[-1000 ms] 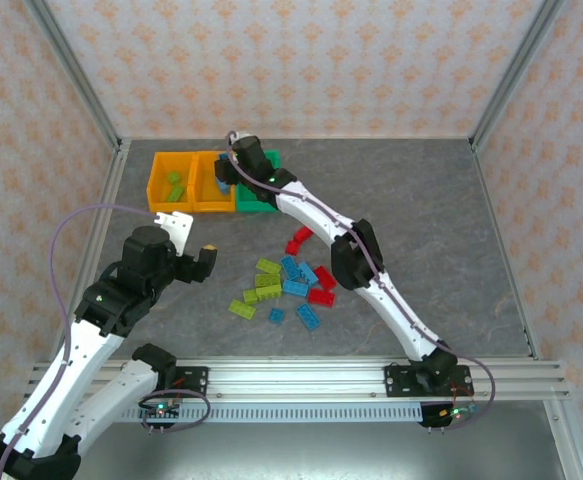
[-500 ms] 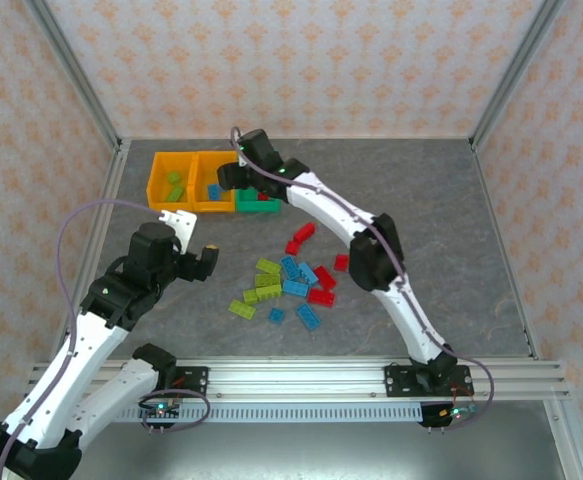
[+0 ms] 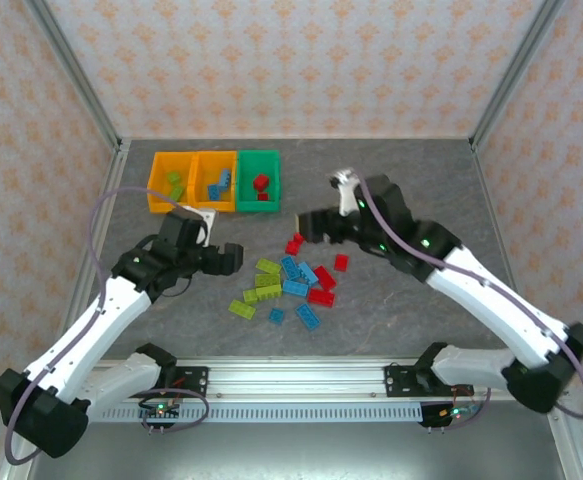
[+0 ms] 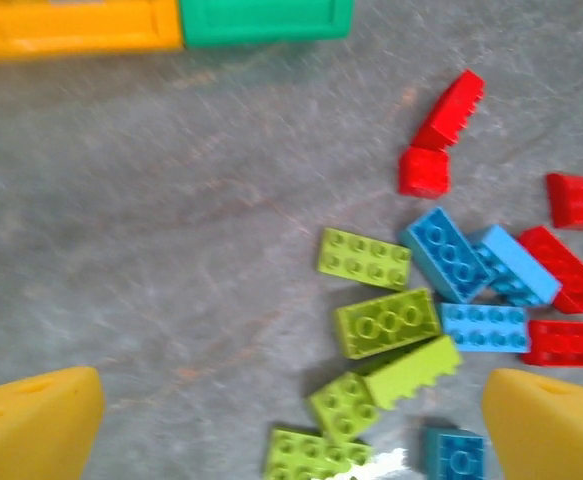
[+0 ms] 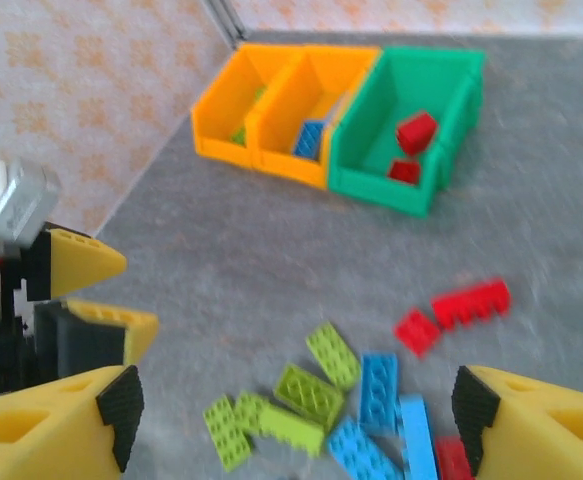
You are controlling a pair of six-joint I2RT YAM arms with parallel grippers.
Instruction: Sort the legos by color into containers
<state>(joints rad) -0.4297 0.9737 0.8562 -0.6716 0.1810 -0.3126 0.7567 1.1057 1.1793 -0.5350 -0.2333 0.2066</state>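
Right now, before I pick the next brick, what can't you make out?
- Left wrist view: bottom edge cuts off the lowest green brick and a blue brick; top edge cuts the green bin.
- Right wrist view: blurred; most contents hidden behind the wall of the left orange bin.
- Top view: bricks in the middle bin too small to count.

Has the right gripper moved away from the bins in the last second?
Yes. The right gripper was over the middle orange bin; it now hangs nearer, right of the green bin.
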